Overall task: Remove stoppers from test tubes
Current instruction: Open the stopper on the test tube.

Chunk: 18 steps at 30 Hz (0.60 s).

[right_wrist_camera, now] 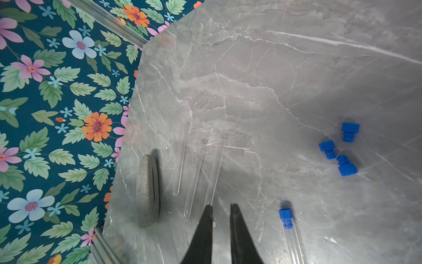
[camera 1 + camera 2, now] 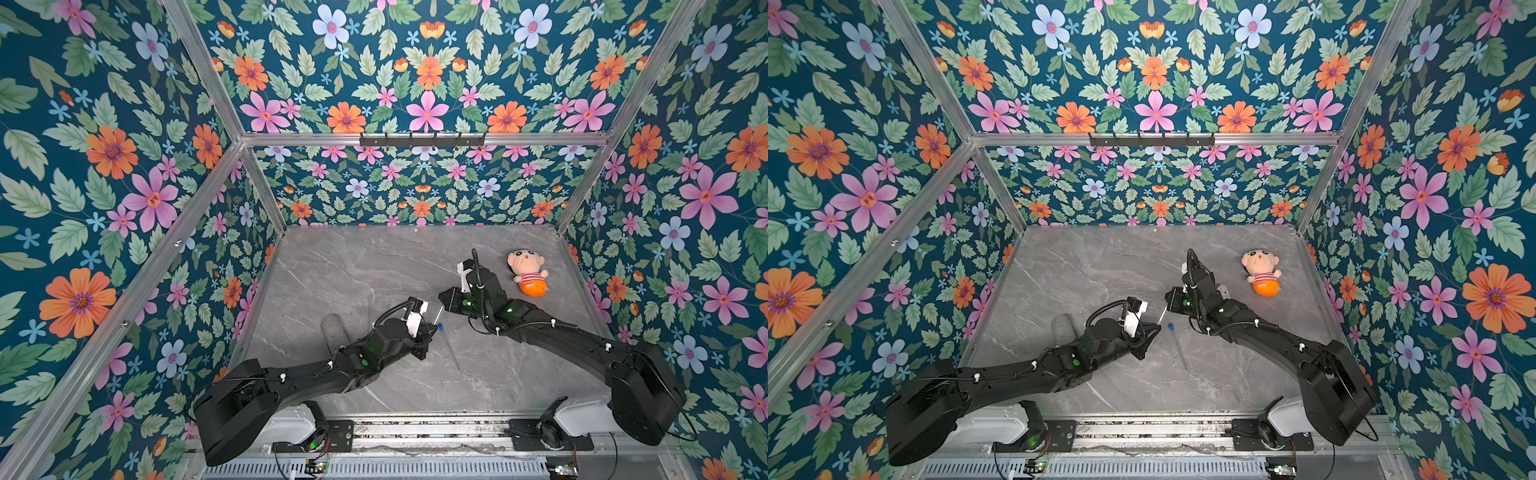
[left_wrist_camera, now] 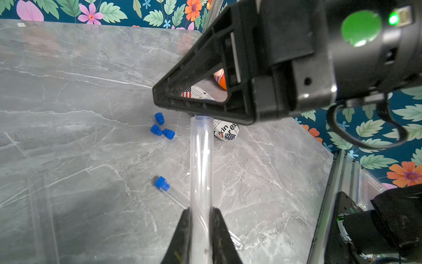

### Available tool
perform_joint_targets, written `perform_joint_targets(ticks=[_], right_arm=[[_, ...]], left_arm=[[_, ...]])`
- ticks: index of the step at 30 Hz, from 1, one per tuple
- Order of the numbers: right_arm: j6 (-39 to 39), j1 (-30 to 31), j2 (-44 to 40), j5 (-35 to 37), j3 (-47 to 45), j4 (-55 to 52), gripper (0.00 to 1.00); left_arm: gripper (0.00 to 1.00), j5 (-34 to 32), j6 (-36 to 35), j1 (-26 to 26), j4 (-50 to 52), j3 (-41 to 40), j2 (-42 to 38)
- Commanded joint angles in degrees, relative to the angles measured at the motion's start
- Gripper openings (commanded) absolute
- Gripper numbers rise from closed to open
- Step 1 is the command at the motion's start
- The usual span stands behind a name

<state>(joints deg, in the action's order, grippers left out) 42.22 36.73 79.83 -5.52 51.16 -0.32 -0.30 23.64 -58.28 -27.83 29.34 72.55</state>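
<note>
Three bare test tubes (image 1: 181, 160) lie side by side next to the grey cylinder (image 2: 334, 328), far left on the marble table (image 2: 374, 266). Then the left gripper (image 3: 201, 209): fingers pinched on a fourth tube (image 3: 201, 160), raised off the table, mouth aimed at the right gripper (image 1: 221, 206). One capped tube (image 3: 177, 197) lies flat between the arms, stopper (image 3: 161, 182) seated. The right gripper's fingers are nearly together, with nothing visible between them in its wrist view. Sliver of blue at the raised tube's mouth; can't tell if that plug is seated or out. Three loose stoppers (image 1: 327, 148) cluster near a printed can (image 3: 226, 132); plush toy (image 2: 527, 272) far right.

Judgement: uncapping tube four of five. Next: confirm the plug is clear, drop it by the cluster, lay the tube down, fetch the capped one.
</note>
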Motion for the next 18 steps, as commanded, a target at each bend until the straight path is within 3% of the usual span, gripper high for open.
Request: perform_joint_targets(ticks=[1, 18], right_arm=[[-0.2, 0.1, -1.0, 1.3, 0.3, -0.5, 0.0], [-3.7, -2.2, -15.8, 8.3, -1.8, -10.2, 0.0]], left_arm=[[0.11, -0.8, -0.3, -0.1, -0.8, 0.0, 0.1], [0.11, -3.9, 1.8, 1.4, 8.6, 2.9, 0.2]])
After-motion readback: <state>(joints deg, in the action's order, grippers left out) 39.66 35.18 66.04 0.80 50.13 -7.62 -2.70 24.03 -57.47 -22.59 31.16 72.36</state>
